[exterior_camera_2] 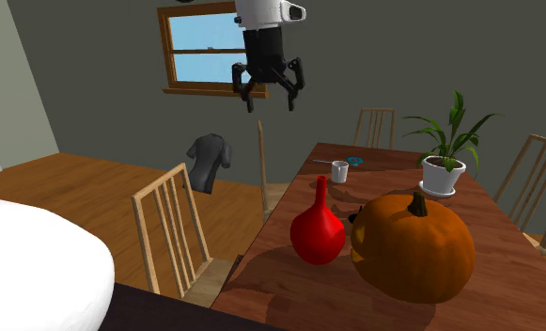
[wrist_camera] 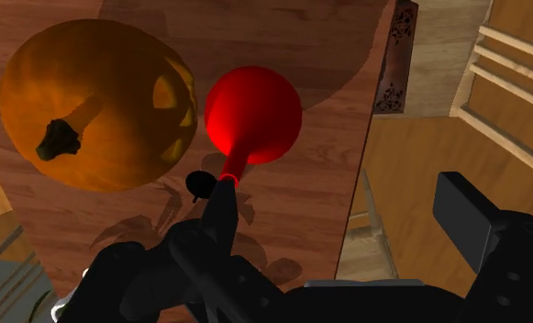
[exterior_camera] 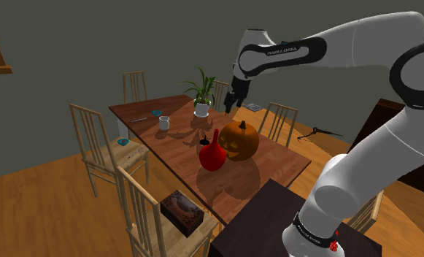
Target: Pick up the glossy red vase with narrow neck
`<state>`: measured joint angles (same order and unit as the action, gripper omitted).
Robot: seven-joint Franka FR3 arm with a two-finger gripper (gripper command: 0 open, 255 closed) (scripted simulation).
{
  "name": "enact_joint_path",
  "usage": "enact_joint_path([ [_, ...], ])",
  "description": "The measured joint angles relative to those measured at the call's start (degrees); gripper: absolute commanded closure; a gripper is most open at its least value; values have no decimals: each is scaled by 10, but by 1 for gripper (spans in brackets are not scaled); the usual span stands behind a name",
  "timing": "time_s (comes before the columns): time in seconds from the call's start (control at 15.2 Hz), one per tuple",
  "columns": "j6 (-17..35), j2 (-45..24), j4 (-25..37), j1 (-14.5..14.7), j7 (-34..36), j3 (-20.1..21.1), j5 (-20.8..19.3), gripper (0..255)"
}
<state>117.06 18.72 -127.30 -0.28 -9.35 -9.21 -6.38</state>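
Red vase [exterior_camera: 212,153] stands upright on the wooden table [exterior_camera: 181,150], round belly down, narrow neck up, glossy w/ a bright sheen. It's at the table's mid-section, toward the end nearer the robot's stand. Right beside it, on the shoulder view's right, sits a carved orange pumpkin [exterior_camera: 239,140]. The two are very close; can't tell if they touch.

Up above, the black gripper [exterior_camera: 232,102] hangs in the air, well clear of the tabletop. Pincer is released: fingers spread wide, nothing between them. From the wrist cam, the vase [wrist_camera: 253,115] shows from overhead, neck pointing toward one finger [wrist_camera: 220,216], no contact visible, pumpkin [wrist_camera: 94,105] alongside.

Farther down the table in the shoulder view: a white cup [exterior_camera: 163,123] and a potted plant [exterior_camera: 201,98] in a white pot. Wooden chairs ring the table. The near one on the shoulder view's left carries a dark patterned box [exterior_camera: 182,209].

From the 2nd exterior cam, the gripper [exterior_camera_2: 269,99] hangs in front of a window [exterior_camera_2: 200,47], above and left of the vase [exterior_camera_2: 318,230], w/ the pumpkin [exterior_camera_2: 413,246] near right.
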Motion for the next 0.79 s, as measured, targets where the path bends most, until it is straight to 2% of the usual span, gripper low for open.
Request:
enact_joint_path([
  [0.53,63,-164,71,-9,-83,-43,46,0],
  [0.79,76,-257,133,-19,-122,-51,79,0],
])
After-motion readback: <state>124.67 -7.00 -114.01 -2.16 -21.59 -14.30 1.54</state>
